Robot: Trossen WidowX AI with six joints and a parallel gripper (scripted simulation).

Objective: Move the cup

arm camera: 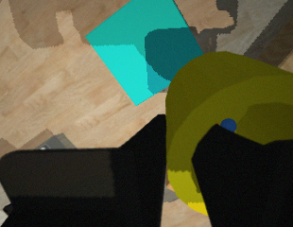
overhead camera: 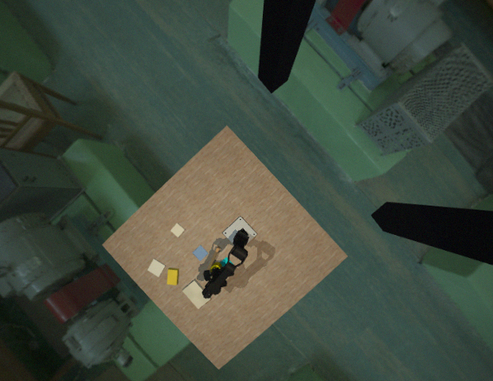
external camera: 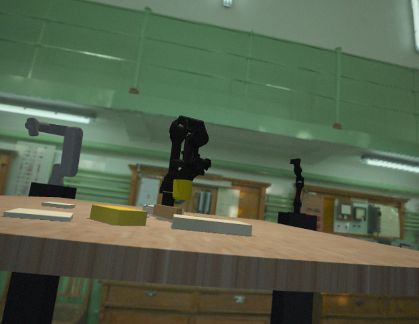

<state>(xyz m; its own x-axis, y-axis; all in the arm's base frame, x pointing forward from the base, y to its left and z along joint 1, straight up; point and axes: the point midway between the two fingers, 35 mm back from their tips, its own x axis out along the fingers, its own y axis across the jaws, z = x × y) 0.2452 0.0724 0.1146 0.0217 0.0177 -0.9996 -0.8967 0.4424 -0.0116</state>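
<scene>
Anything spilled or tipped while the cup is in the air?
Nothing stands out. The end effector is shut on the yellow cup, which hangs upright above the table. One blue marble shows inside it, and no loose marbles are visible on the wood. The cup's shadow falls on the teal pad below.

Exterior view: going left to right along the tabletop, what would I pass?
Cream slab → yellow block → brown block → yellow cup, held above the table in the gripper → white slab → small black stand.
</scene>
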